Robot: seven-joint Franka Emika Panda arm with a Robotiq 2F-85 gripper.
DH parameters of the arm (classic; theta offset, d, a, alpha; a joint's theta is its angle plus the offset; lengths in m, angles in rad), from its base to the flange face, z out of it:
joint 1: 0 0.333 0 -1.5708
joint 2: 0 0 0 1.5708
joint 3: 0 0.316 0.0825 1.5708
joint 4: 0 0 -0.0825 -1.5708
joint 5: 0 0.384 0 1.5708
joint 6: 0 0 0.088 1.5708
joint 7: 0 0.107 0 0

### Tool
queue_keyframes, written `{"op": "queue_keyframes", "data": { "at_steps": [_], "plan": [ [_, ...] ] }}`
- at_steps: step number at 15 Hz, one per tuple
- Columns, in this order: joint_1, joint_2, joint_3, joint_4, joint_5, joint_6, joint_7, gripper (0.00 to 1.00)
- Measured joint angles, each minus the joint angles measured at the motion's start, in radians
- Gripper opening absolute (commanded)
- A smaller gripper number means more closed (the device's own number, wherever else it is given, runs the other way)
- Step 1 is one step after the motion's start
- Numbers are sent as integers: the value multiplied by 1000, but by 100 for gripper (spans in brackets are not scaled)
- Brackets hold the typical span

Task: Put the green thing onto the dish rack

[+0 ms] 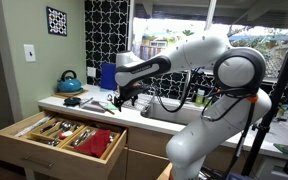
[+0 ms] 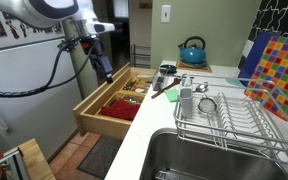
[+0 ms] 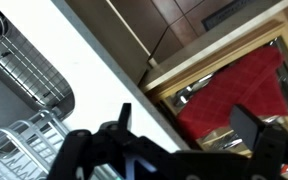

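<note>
The green thing (image 2: pixel 172 95) is a small bright-green item lying on the white counter between the kettle and the dish rack; it also shows in an exterior view (image 1: pixel 108 106). The dish rack (image 2: pixel 229 122) is a metal wire rack standing on the counter beside the sink, with a cup and utensils at its near end. Its corner shows in the wrist view (image 3: pixel 19 150). My gripper (image 2: pixel 104 68) hangs open and empty over the open drawer at the counter's edge, short of the green thing. In the wrist view my gripper's fingers (image 3: pixel 189 122) are spread with nothing between them.
An open wooden cutlery drawer (image 2: pixel 109 105) with a red cloth (image 3: pixel 234 85) juts out under the gripper. A teal kettle (image 2: pixel 192 50) stands at the back of the counter. The sink basin (image 2: pixel 214 160) lies in front of the rack. A colourful checked board (image 2: pixel 277 62) leans behind the rack.
</note>
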Motion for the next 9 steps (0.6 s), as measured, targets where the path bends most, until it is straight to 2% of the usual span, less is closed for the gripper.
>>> {"op": "queue_keyframes", "data": {
  "at_steps": [5,7,9],
  "plan": [
    [-117,195,-48,144,-71,192,174,100],
    [-136,267,-49,184,-101,263,248,100],
    [-138,306,-49,206,-108,278,272,100]
  ]
}}
